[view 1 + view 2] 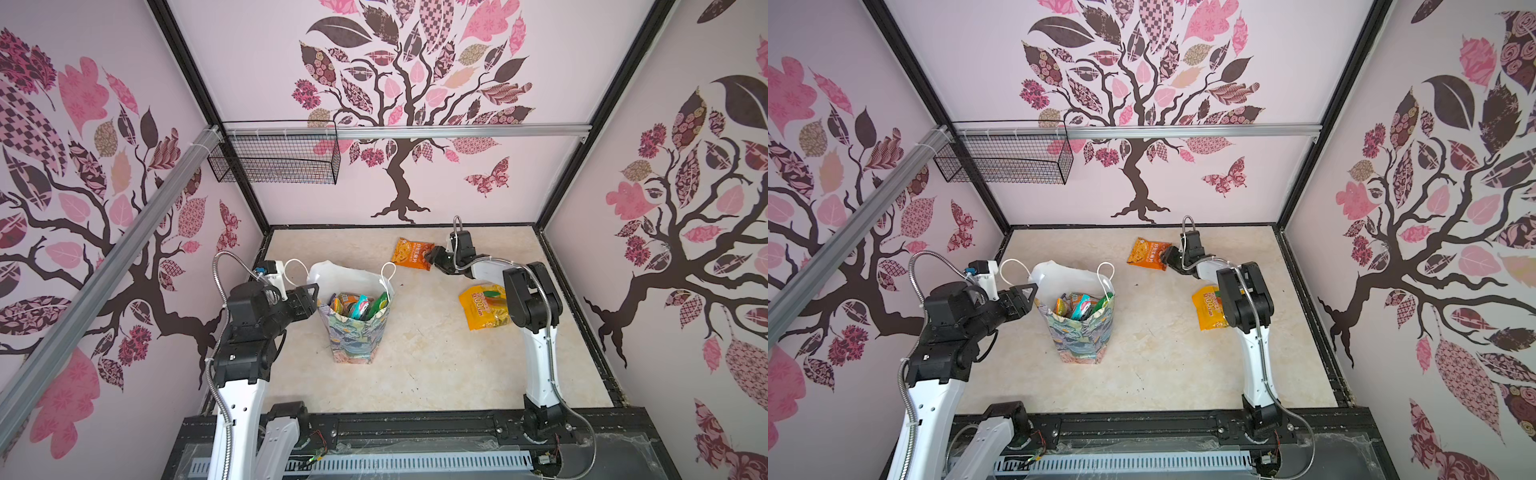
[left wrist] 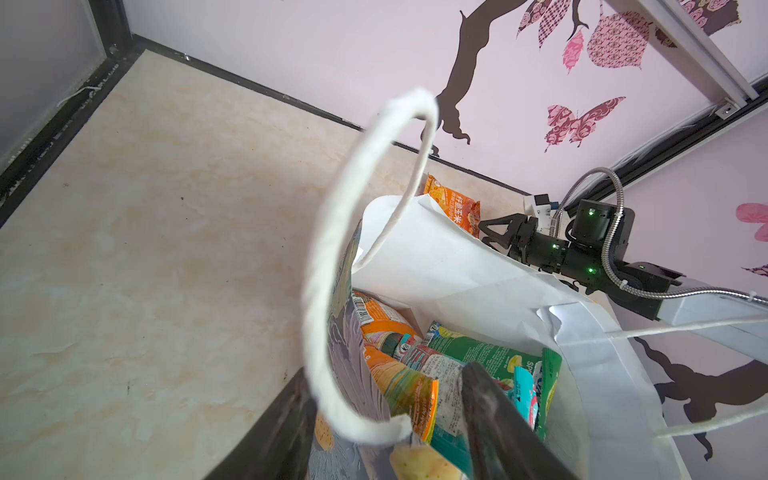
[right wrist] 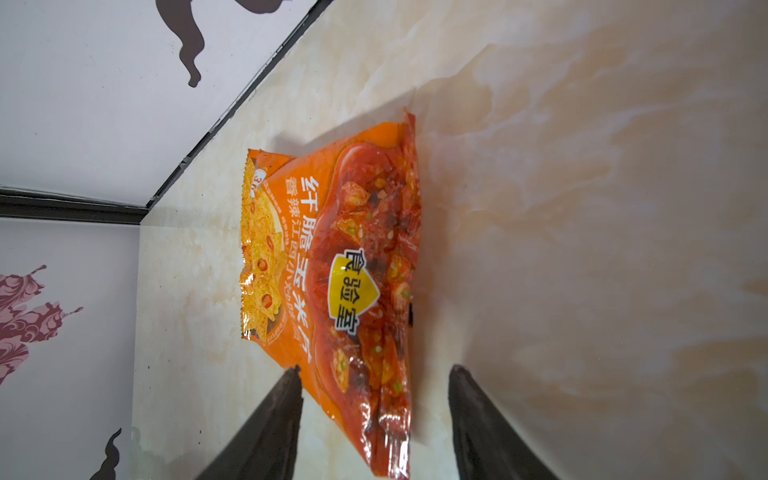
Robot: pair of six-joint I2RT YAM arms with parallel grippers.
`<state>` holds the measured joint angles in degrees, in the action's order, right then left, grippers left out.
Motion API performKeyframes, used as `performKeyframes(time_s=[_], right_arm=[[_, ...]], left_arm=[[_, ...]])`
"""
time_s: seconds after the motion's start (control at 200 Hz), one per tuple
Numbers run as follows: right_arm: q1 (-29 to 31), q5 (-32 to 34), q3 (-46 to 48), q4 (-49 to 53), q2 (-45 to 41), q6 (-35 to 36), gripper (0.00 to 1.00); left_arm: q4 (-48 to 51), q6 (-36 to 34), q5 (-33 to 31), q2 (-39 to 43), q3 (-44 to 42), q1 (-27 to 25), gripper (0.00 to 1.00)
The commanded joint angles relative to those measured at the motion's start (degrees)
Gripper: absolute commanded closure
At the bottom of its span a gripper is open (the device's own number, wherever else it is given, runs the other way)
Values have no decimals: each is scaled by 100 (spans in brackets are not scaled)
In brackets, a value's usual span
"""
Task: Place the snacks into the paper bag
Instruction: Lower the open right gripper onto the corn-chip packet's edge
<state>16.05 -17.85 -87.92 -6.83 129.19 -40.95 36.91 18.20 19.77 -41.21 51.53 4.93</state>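
Now the right gripper point(image 3: 376, 368) stands open astride one end of the orange packet point(image 3: 332, 257), lying flat near the back wall, apart from the paper bag point(image 1: 353, 332); light, slippery film, I'd judge, so pinch that crimped end; left gripper point(image 2: 386, 368) open over the bag's rim

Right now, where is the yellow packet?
In both top views the yellow packet lies on the table's right side, partly behind the right arm, nearer the camera than the orange packet.

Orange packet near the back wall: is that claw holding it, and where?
Not held: the right gripper, jaws open, straddles one end of the orange packet.
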Motion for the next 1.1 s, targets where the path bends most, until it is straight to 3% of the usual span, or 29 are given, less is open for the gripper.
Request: performKeyframes(time_s=[0.0, 0.425, 0.615, 0.89, 1.095], right_arm=[[3, -64, -227, -19, 261, -173, 43], [39, -163, -529, 130, 577, -297, 50], [47, -184, -711, 246, 704, -335, 61], [56, -97, -612, 222, 641, -326, 87], [51, -79, -373, 28, 489, -363, 100]], left_arm=[[-47, 43, -52, 55, -26, -10, 41], [-36, 35, -26, 47, -29, -15, 41], [-41, 33, -14, 38, -18, -14, 41], [-50, 30, -8, 101, -24, -10, 41], [-54, 31, 27, 132, -29, -3, 41]])
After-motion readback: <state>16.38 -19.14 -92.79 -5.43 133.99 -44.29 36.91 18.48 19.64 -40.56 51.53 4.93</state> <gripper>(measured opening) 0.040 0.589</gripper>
